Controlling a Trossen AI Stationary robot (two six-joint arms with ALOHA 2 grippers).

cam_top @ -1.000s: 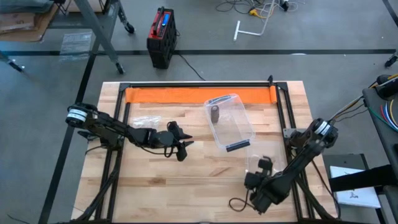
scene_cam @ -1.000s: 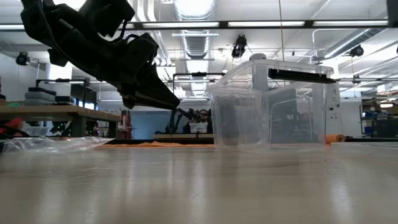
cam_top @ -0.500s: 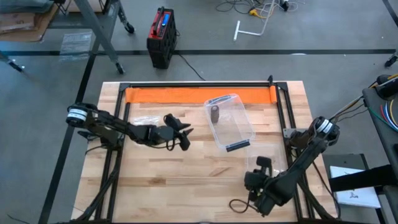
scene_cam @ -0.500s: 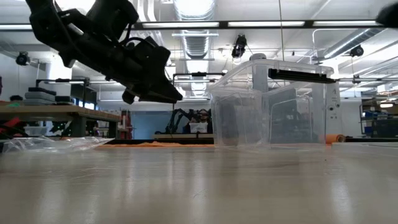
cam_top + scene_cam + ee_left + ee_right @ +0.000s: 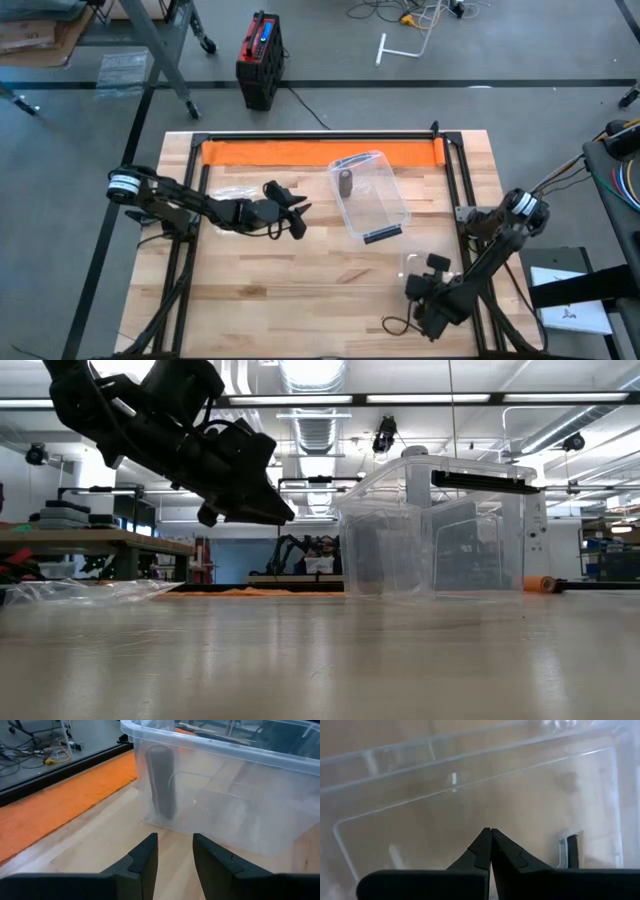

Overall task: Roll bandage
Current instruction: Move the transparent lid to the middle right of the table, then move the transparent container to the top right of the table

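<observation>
clearly the left gripper (image 5: 297,218) hovers empty, fingers part open, beside the clear bin (image 5: 372,196) where the dark bandage roll (image 5: 345,182) stands upright — reaching in low could catch the bin wall and shove it; right gripper (image 5: 436,264) moves, closed.
</observation>
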